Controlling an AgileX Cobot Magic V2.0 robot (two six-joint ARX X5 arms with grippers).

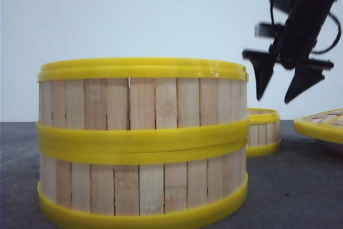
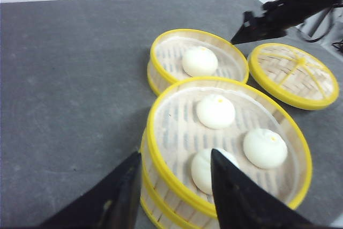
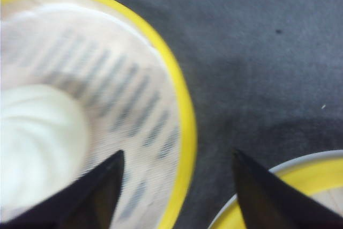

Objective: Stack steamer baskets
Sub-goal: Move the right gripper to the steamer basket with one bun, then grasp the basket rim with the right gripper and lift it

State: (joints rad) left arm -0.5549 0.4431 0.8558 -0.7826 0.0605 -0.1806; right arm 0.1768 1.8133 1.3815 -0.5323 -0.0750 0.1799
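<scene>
No legible text, labels, brand marks, numbers or signs appear on any surface in the three views.

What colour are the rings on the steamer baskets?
Glossy yellow, around pale bamboo slats on the steamer baskets; the front view shows it best.

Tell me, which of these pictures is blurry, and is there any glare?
Right wrist view: soft all over, the bun and basket rim smeared. Front view: the near stack sharp, the right pincer slightly blurred. Left wrist view: clearest, though the buns look washed out; only mild sheen on the yellow rings.
</scene>
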